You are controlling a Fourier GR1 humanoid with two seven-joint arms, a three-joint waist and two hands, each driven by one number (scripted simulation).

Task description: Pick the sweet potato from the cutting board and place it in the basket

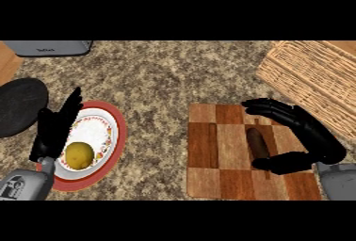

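Note:
A brown sweet potato (258,143) lies lengthwise on the checkered wooden cutting board (215,160). My right hand (306,132) arches over it from the right, fingers curving past its far end and thumb near its near end, open around it without closing. The wicker basket (313,80) sits at the upper right, just beyond the board. My left hand (55,127) rests open at the left, fingers up, over the rim of a plate.
A red-rimmed white plate (111,127) holds a yellow round fruit (78,154) at the left. A black round pan (21,106) lies at the far left. A grey appliance (52,47) stands at the back left on the speckled counter.

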